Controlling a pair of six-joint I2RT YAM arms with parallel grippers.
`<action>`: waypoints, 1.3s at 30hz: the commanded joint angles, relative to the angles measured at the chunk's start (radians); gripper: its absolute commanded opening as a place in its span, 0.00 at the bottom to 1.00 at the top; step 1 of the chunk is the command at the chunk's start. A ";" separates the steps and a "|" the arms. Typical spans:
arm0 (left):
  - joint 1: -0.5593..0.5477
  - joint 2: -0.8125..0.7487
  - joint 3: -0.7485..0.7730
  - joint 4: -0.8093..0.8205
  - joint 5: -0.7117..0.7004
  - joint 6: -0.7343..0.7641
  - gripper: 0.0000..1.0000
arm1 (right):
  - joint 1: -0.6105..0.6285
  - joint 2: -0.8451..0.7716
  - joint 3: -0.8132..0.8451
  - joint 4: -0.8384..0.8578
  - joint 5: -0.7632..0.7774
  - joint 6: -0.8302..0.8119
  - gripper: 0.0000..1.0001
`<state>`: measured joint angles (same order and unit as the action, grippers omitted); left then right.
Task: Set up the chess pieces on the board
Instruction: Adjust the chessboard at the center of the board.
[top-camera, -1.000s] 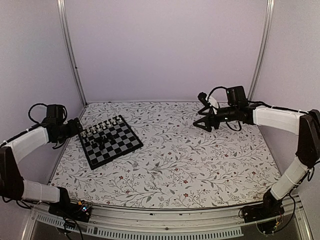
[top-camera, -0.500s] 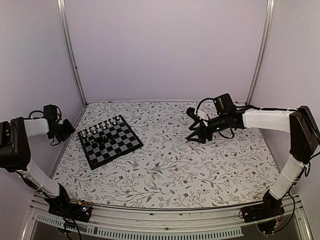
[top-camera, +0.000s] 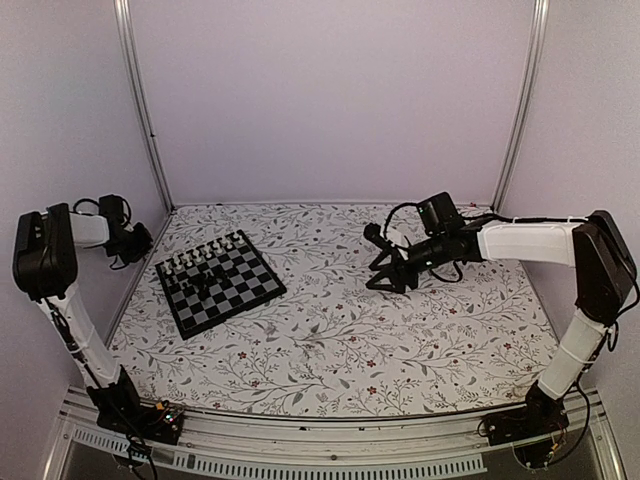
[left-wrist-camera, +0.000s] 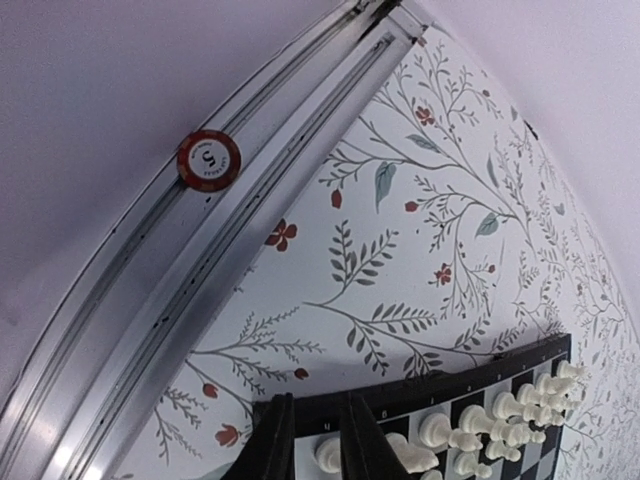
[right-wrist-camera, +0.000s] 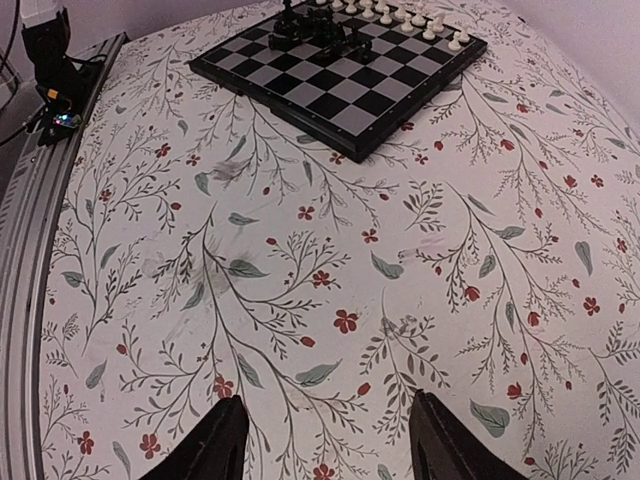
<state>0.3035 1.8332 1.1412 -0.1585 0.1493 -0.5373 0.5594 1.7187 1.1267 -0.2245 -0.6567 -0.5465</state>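
Most of the flowered tabletop (top-camera: 340, 340) lies open, the board (top-camera: 225, 292) sitting askew near the left rail (left-wrist-camera: 150, 300), well apart from the right fingers (right-wrist-camera: 225, 445), which hang spread and empty over bare tabletop right of centre. White chess pieces (top-camera: 208, 255) line the board's far edge and black ones cluster mid-board; the left fingers (left-wrist-camera: 275, 440), almost together with a narrow empty gap, hover at its left corner. A red chip (left-wrist-camera: 209, 160) lies in the rail, beneath pale walls (top-camera: 330, 100).
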 joint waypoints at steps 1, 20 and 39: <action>0.009 0.094 0.081 -0.003 0.008 0.019 0.17 | 0.027 0.020 0.025 -0.014 0.003 0.001 0.57; -0.028 0.159 0.163 -0.089 -0.006 0.086 0.00 | 0.038 0.050 0.036 -0.035 0.012 -0.011 0.58; -0.106 0.183 0.236 -0.250 -0.168 0.085 0.00 | 0.041 0.033 0.030 -0.050 0.005 -0.016 0.59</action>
<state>0.2020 1.9915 1.3415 -0.3775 -0.0128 -0.4637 0.5911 1.7573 1.1381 -0.2646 -0.6456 -0.5583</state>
